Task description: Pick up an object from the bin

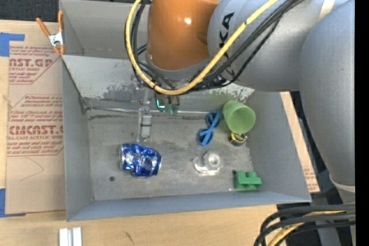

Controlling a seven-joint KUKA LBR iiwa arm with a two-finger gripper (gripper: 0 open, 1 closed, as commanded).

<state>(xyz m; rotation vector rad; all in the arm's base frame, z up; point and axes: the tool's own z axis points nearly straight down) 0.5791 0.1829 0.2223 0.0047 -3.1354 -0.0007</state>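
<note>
Pale wood of the bench (173, 227) showed along the near edge, and on it sat the grey metal bin (75, 141), its floor scuffed and scratched. From the right the big grey arm (300, 26) reached in over the bin, its wrist under a glossy orange cover (176, 26) with yellow cables (173, 89) looped around it. Below that cover the claw (146, 127) hung over the left-middle of the floor. I could not tell whether it was open or closed, and I saw nothing gripped in it. Nearest to it lay a blue crumpled can (140, 159), just on the near side of the claw and apart from it, flat on the floor toward the bin's left front. Farther right sat a clear plastic piece (207, 162), and beyond that a green block (247, 180) near the right front corner. A blue loop (209, 127) lay toward the right, just beside a light green cup (238, 116) tipped on its side. A small dark and yellow thing (237, 137) sat just at the cup's near side; what it was I could not make out.
</note>
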